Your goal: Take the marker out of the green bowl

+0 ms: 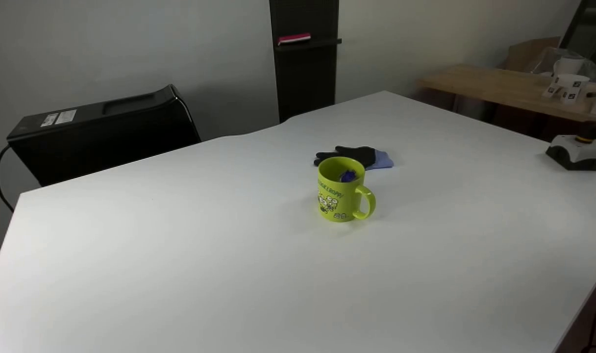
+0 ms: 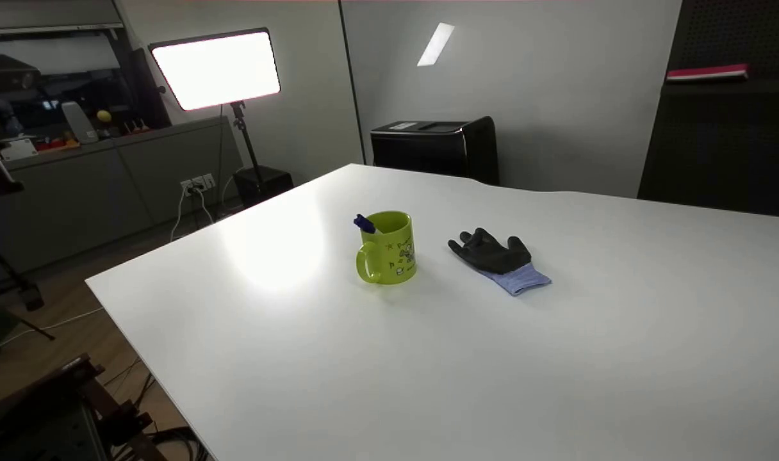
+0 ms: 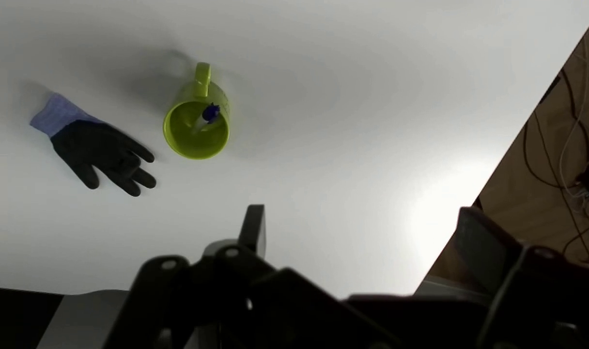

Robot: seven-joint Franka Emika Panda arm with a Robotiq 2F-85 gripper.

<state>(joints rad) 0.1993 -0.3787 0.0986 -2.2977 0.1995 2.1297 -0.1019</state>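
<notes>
The green bowl is a lime-green mug with dark print and a side handle, upright on the white table in both exterior views (image 1: 335, 196) (image 2: 396, 259) and in the wrist view (image 3: 193, 143). The marker leans inside it. Its blue cap end shows near the rim in the wrist view (image 3: 210, 113) and in both exterior views (image 1: 348, 176) (image 2: 364, 223); its lower part is hidden by the mug's wall in the exterior views. My gripper (image 3: 361, 213) is open and empty, well apart from the mug. It is not clearly seen in the exterior views.
A black glove with a lilac cuff (image 1: 359, 156) lies near the mug, also in an exterior view (image 2: 492, 253) and the wrist view (image 3: 98, 148). The white table's edge (image 3: 517, 116) shows right in the wrist view. A grey-and-black button box (image 1: 578, 152) stands far right.
</notes>
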